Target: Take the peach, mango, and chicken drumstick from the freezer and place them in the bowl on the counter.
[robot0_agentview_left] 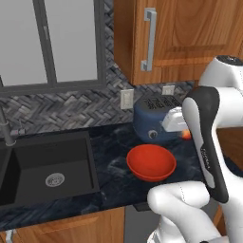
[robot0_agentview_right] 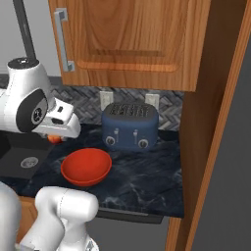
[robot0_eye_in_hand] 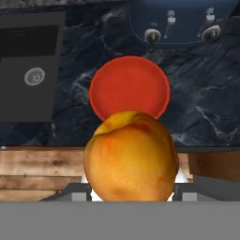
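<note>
My gripper [robot0_agentview_right: 55, 138] is shut on the peach [robot0_eye_in_hand: 131, 157], a round orange-yellow fruit with a reddish blush. The hand hangs above the counter [robot0_agentview_left: 114, 142], and the peach peeks out beneath it [robot0_agentview_left: 186, 135]. In the hand view the red-orange bowl [robot0_eye_in_hand: 129, 86] lies straight below, just beyond the peach. The bowl [robot0_agentview_left: 151, 162] stands with nothing in it in front of the blue toaster [robot0_agentview_left: 152, 118], and in the right base view the bowl [robot0_agentview_right: 86, 166] is below and right of the gripper. The mango, the chicken drumstick and the freezer are out of view.
A black sink [robot0_agentview_left: 45, 166] with a faucet [robot0_agentview_left: 5, 128] is set into the counter left of the bowl. A wooden wall cabinet [robot0_agentview_left: 175, 38] hangs above the toaster. A wooden post and a grey panel [robot0_agentview_right: 230, 171] bound the counter on the right.
</note>
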